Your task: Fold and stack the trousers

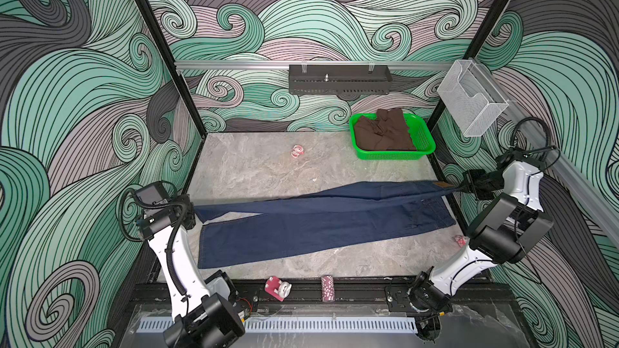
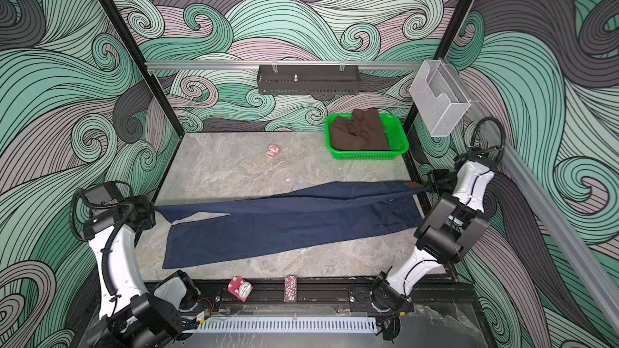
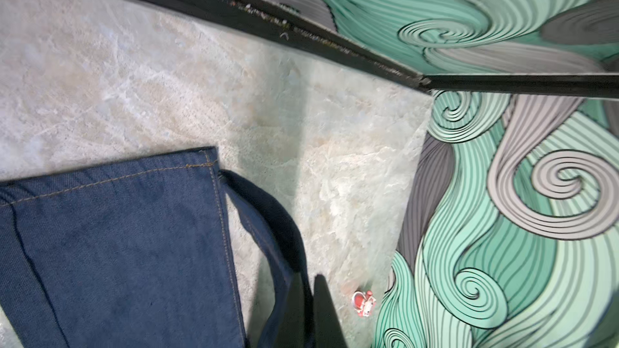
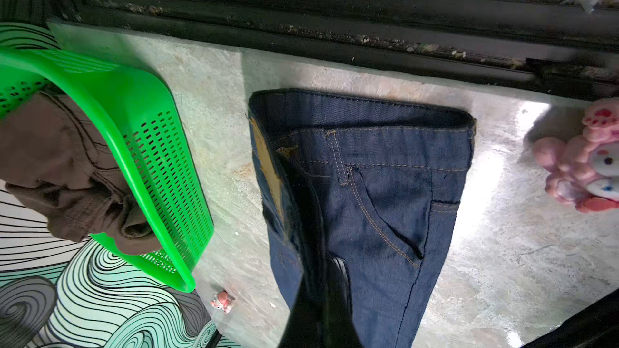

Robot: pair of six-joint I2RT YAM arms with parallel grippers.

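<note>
Grey marbled stone forms the table (image 1: 261, 169), boxed in by walls of green and mauve swirls. The trousers (image 1: 318, 229) stretch across it from the left edge to the right edge, with the waistband at the right. The near leg (image 1: 268, 242) lies flat. The far leg (image 1: 284, 200) runs as a narrow, seemingly lifted band between the arms. The left end effector (image 1: 193, 209) is pressed together on that leg's hem. The right end effector (image 1: 464, 189) pinches the waistband's far corner, beside the tan patch (image 1: 441, 185).

This looks like the lengthwise fold, far leg onto near leg. To do it well, both ends should travel toward the near side together with the cloth taut. Release should wait until hem lies over hem and the waistband halves match.
</note>
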